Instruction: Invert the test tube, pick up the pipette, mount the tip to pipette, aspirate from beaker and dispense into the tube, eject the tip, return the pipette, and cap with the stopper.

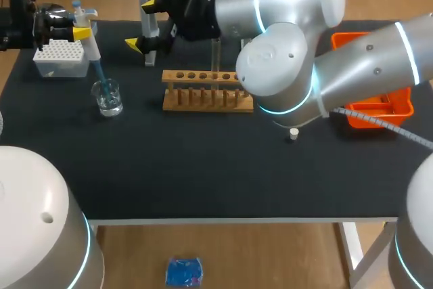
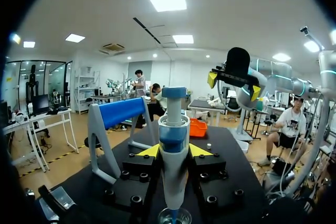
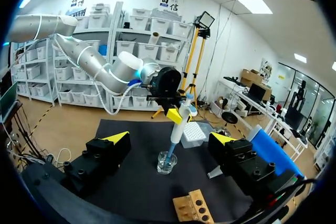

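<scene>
At the table's far left my left gripper point(image 1: 81, 29) is shut on the white and blue pipette point(image 1: 88, 38), which it holds upright. The pipette's blue tip point(image 1: 100, 78) dips into the glass beaker point(image 1: 108, 97). In the left wrist view the pipette point(image 2: 173, 150) stands between the yellow fingertips, with the beaker point(image 2: 173, 217) right under it. My right gripper point(image 1: 143, 26) hangs open and empty behind the wooden rack point(image 1: 206, 89), where a clear tube point(image 1: 217, 55) stands. From the right wrist view, the beaker point(image 3: 167, 163) and the pipette point(image 3: 181, 124) lie ahead of the right gripper point(image 3: 170, 139).
A white tip box point(image 1: 61, 57) sits beside the beaker at the far left. A blue-topped stand point(image 1: 150, 5) is at the back. An orange tray point(image 1: 379, 103) sits at the right, and a small white stopper point(image 1: 293, 133) lies in front of my right arm's elbow.
</scene>
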You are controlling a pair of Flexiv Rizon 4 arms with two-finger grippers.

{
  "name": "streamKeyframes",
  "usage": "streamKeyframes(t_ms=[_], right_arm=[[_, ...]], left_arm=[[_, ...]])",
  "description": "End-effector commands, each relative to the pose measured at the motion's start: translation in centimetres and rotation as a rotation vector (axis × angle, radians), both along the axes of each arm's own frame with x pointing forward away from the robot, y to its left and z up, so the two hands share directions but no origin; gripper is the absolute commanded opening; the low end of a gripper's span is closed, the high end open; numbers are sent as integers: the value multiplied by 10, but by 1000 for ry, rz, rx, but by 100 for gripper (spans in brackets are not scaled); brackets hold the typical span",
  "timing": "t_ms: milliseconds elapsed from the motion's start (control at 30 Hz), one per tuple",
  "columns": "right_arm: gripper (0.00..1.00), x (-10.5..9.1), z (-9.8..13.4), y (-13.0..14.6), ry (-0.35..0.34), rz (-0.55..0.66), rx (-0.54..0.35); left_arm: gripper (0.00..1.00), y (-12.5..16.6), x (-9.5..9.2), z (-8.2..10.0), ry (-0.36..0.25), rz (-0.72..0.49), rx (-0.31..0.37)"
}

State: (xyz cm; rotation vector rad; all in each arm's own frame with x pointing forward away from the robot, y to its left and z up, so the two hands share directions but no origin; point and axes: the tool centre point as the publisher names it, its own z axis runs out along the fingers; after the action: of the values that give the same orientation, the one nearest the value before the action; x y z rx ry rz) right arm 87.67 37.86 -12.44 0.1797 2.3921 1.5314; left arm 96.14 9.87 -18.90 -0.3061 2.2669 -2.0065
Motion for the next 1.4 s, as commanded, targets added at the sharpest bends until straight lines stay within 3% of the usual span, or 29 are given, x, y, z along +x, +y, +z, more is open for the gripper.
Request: streamKeyframes(t_ms=[33, 733, 1400], right_arm=[[100, 0, 4, -2, 26, -12, -85], [100, 0, 4, -2, 26, -12, -85], [100, 0, 4, -2, 26, -12, -85]], left_arm=[[0, 1, 0, 0, -2, -2, -2], [0, -3, -2, 4, -46, 2, 55], [0, -7, -4, 4, -45, 0, 77]])
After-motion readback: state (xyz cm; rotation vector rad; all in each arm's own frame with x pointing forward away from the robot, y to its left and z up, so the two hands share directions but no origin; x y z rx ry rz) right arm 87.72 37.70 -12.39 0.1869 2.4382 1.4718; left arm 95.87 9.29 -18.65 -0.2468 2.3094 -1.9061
